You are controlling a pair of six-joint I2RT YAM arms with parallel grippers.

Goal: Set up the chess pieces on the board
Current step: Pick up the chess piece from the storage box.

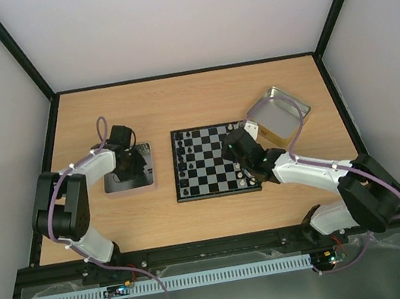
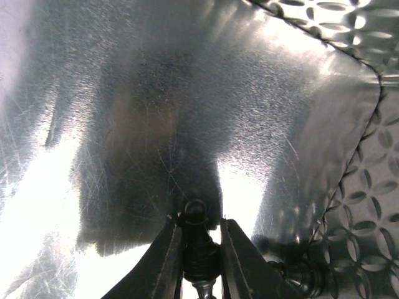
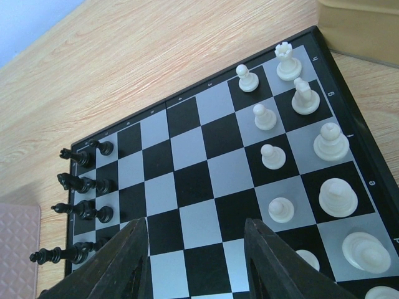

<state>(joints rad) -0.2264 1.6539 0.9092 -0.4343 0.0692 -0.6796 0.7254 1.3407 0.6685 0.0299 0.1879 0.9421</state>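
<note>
One black chess piece (image 2: 197, 240) is pinched between the left fingers (image 2: 167, 255), which press on its sides. They hold it over the scratched, shiny floor of a metal tray (image 1: 144, 182) that lies toward the left edge of the bench (image 1: 166, 220). A second dark piece (image 2: 299, 277) lies just beside them at the foot of the tray's wall.

The board (image 1: 214, 164) sits flat around the middle of the bench, a little nearer its right edge. Along the board's left side stand more black chess pieces (image 3: 81, 187) in two files, and pale pieces (image 3: 274, 156) fill its right side.

The right fingers (image 3: 121, 265) hover spread apart above the board's right half, with nothing between them. Another metal tin (image 1: 279, 109), gold outside, rests tilted just beside the board's far right corner, toward the bench's right edge.
</note>
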